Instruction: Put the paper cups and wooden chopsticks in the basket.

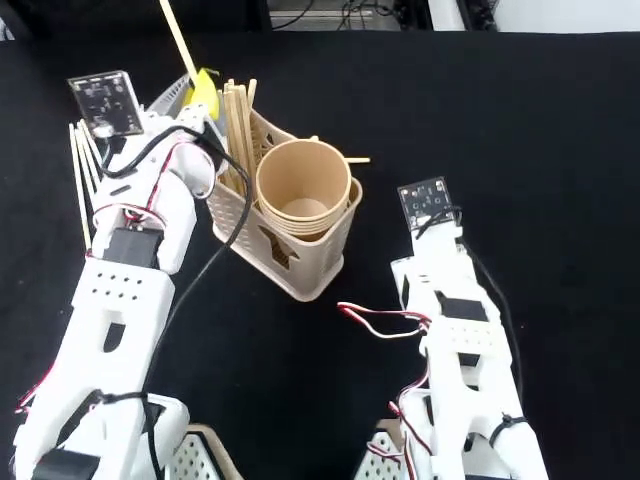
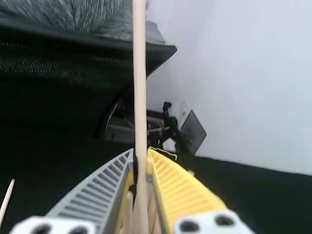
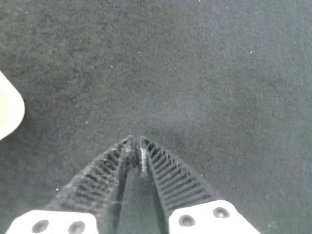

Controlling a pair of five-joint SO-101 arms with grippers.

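Risky moment: the chopstick (image 2: 139,73) is pinched in the left claw (image 2: 140,158) with most of its length above the jaws, so a tilt could tip it outside the basket (image 1: 300,270). It rises straight from between the jaws, near the basket's corner. The right claw (image 3: 135,146) is pressed together, empty.

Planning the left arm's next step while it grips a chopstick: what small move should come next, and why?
Probably shift the left gripper slightly over the basket, so a release drops the chopstick inside. It is shut on that chopstick, and the high view shows it beside the rim, by the chopsticks already standing inside.
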